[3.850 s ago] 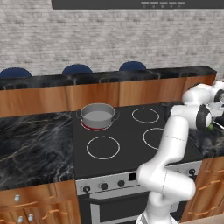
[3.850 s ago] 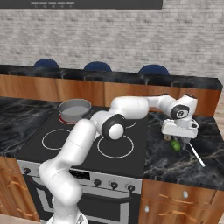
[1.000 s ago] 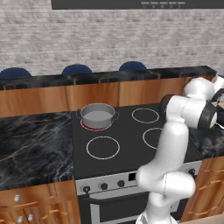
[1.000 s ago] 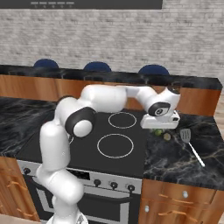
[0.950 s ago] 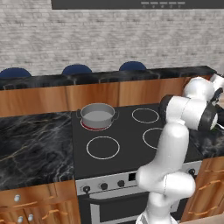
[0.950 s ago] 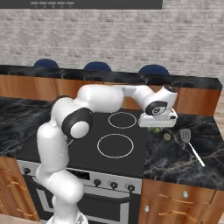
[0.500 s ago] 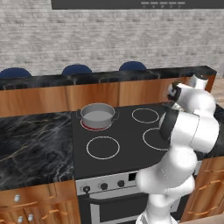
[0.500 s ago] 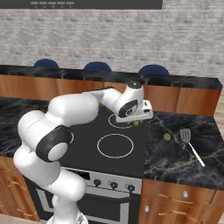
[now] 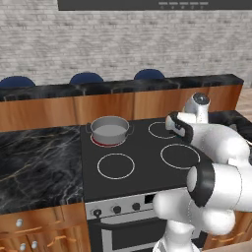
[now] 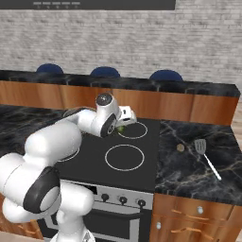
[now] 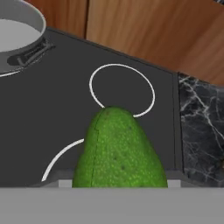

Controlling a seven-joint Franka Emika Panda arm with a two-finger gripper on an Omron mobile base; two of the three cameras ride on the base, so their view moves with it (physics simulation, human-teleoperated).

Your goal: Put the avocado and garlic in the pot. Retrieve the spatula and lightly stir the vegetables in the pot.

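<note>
One avocado (image 11: 118,151) sits gripped in the claw (image 10: 124,124) above the stove (image 10: 101,160).

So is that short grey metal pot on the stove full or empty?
Empty, as far as shown: the short grey metal pot shows a bare grey inside, while the green avocado is at the gripper over the black stovetop.

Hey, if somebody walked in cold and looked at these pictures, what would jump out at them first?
The bright green avocado, looming large at the bottom of the hand view above the black stovetop. Next, the bulky white arm reaching across the stove, and the grey pot on the rear left burner. On the marble counter to the right lie the spatula and the garlic.
</note>
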